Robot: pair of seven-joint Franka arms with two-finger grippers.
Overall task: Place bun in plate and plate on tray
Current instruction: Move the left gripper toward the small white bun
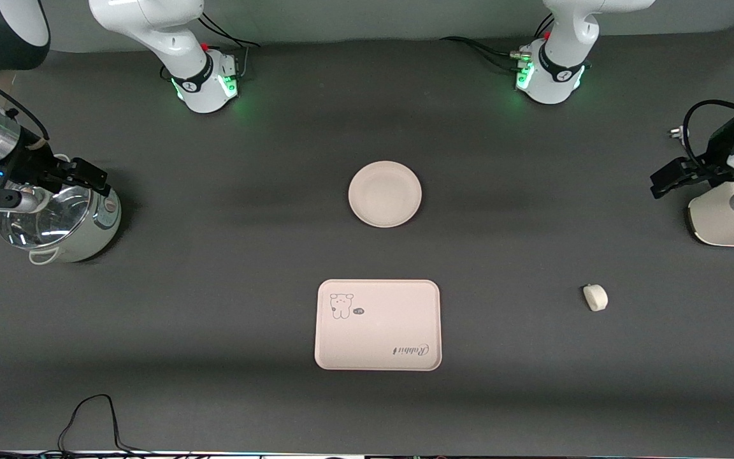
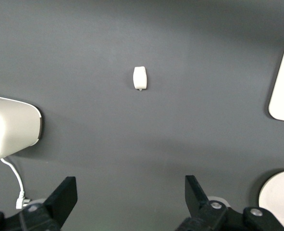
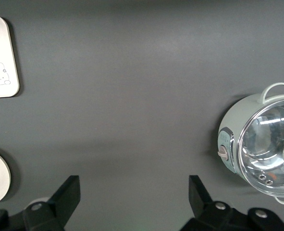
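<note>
Nothing grasped yet: left gripper [image 2: 127,202] and right gripper [image 3: 132,202] hover wide open at the table ends; next, left descends onto bun [image 1: 595,298], carries it to plate [image 1: 385,194]

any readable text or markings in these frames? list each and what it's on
"Rabbit": cursive script on the tray, in the corner nearest the front camera, printed upside down in that view.
Small dark tag beside the tray's cartoon animal: too small to read.
Pot control panel: no legible marks.
Plate and bun: no text.
</note>
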